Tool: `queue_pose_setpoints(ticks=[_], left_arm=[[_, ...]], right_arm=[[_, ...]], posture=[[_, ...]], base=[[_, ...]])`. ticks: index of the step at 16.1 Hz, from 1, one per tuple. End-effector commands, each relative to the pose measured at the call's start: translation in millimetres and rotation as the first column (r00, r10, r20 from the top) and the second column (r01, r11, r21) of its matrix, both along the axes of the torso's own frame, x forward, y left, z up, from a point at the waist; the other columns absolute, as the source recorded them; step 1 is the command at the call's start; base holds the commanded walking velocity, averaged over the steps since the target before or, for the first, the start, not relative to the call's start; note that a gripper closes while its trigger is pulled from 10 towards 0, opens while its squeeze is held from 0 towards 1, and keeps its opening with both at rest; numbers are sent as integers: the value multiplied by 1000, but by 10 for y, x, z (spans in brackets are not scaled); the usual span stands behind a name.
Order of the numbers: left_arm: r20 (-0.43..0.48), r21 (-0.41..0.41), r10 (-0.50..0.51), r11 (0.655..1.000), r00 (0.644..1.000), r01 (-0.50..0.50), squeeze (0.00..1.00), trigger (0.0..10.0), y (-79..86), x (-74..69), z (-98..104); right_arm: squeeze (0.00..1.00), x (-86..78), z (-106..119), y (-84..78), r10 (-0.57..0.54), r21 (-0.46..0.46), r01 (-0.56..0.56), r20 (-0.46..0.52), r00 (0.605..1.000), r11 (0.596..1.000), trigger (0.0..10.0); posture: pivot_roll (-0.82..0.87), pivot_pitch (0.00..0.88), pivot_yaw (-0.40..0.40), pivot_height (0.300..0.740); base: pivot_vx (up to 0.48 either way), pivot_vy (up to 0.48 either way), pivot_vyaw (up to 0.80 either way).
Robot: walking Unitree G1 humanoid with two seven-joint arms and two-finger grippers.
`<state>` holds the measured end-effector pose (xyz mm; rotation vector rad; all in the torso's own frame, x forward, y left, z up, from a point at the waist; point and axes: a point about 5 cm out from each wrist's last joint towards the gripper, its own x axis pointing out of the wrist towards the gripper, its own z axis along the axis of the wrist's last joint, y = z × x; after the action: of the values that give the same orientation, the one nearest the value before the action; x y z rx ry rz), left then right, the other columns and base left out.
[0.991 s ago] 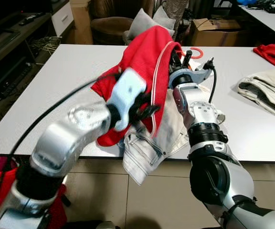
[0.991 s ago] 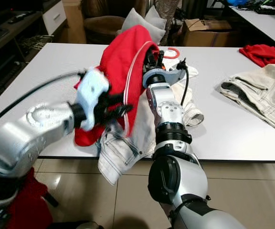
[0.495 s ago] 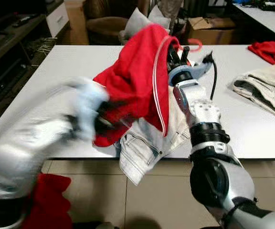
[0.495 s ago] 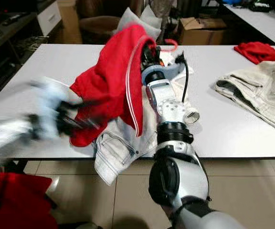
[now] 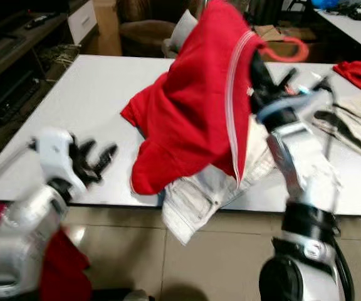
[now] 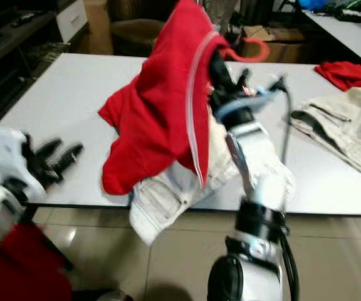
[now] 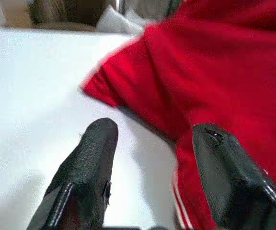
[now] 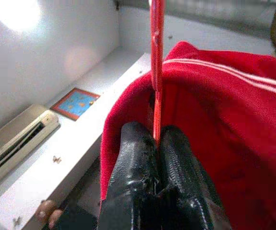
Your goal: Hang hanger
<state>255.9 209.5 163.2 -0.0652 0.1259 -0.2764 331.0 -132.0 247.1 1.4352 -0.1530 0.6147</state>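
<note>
Now | right pincer [image 8: 156,143] clamped on thin red hanger [image 8: 156,57], soft red garment [image 5: 199,106] draped | left pincer [image 7: 152,143] spread, empty

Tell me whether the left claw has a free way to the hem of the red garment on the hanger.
Probably yes. The left claw is open, low near the table's front edge, with bare tabletop between it and the red garment. The right claw holds the hanger up, so the hem hangs exposed.
</note>
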Motion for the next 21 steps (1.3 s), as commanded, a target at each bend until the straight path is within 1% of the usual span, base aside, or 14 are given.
queue_pose_setpoints(ticks=[1, 2, 3, 8, 10, 11, 12, 14, 15, 16, 17, 18, 20, 21], left_arm=[[14, 14, -2, 1000, 1000, 2, 0, 10000, -46, 14, 0], [15, 16, -11, 1000, 1000, 11, 0, 10000, -89, 25, -14], [23, 23, -14, 1000, 1000, 13, 0, 10000, -101, 37, -7], [61, 43, -15, 999, 998, 12, 0, 10000, -120, 60, 70], [71, 57, -24, 998, 997, 20, 0, 10000, -132, 73, 92], [76, 61, -21, 998, 997, 16, 0, 10000, -124, 89, 101], [81, 74, -10, 997, 997, 4, 0, 10000, -98, 109, 109], [86, 84, 4, 996, 996, -11, 0, 10000, -57, 128, 117], [97, 89, 13, 996, 995, -22, 0, 10000, -24, 139, 144], [116, 88, 26, 995, 993, -36, 0, 10000, 11, 147, 186], [123, 49, 45, 997, 991, -51, 0, 10000, 57, 153, 218], [130, 47, 60, 997, 990, -67, 0, 10000, 98, 158, 235], [159, 62, 40, 997, 987, -50, 0, 10000, 102, 147, 265], [169, 47, 38, 998, 985, -46, 0, 10000, 97, 145, 281]], right_arm=[[0, -73, 136, -37, -14, 52, 11, 51, 999, 999, 10000], [0, -93, 195, -93, -18, 91, 13, 56, 998, 996, 10000], [0, -107, 236, -125, -24, 99, 16, 75, 997, 995, 10000], [0, -152, 399, -239, -39, 121, 23, 136, 990, 992, 10000], [0, -157, 477, -279, -43, 98, 27, 171, 984, 995, 10000], [0, -161, 584, -295, -36, 84, 18, 218, 975, 996, 10000], [0, -143, 693, -283, -19, 38, 10, 252, 968, 999, 10000], [0, -135, 789, -255, -3, 6, 1, 289, 957, 1000, 10000], [0, -147, 889, -245, 7, -3, -6, 326, 945, 1000, 10000], [0, -188, 1026, -246, 16, -9, -13, 383, 924, 1000, 10000], [0, -250, 1202, -269, 22, -8, -20, 451, 892, 1000, 10000], [0, -274, 1327, -291, 22, -22, -13, 478, 878, 1000, 10000], [0, -350, 1511, -330, 24, -65, 13, 533, 846, 998, 10000], [0, -365, 1518, -333, 32, -79, 13, 537, 843, 997, 10000]], posture=[[82, 0, 20, 740], [81, 0, 20, 740], [80, 0, 20, 740], [90, 0, 20, 740], [88, 0, 26, 740], [85, 0, 32, 740], [83, 0, 34, 740], [86, 0, 37, 740], [96, 0, 35, 740], [101, 0, 35, 740], [102, 0, 36, 740], [102, 0, 36, 740], [103, 0, 33, 740], [100, 0, 35, 740]], base=[[0, -458, 0], [0, -461, 0], [0, -465, 0], [0, -466, 723], [0, -465, 316], [0, -465, 0], [0, -469, 0], [0, -469, 0], [0, -469, 0], [0, -300, 0], [0, 0, 0], [0, 0, 0], [0, 0, 0], [0, 0, 0]])
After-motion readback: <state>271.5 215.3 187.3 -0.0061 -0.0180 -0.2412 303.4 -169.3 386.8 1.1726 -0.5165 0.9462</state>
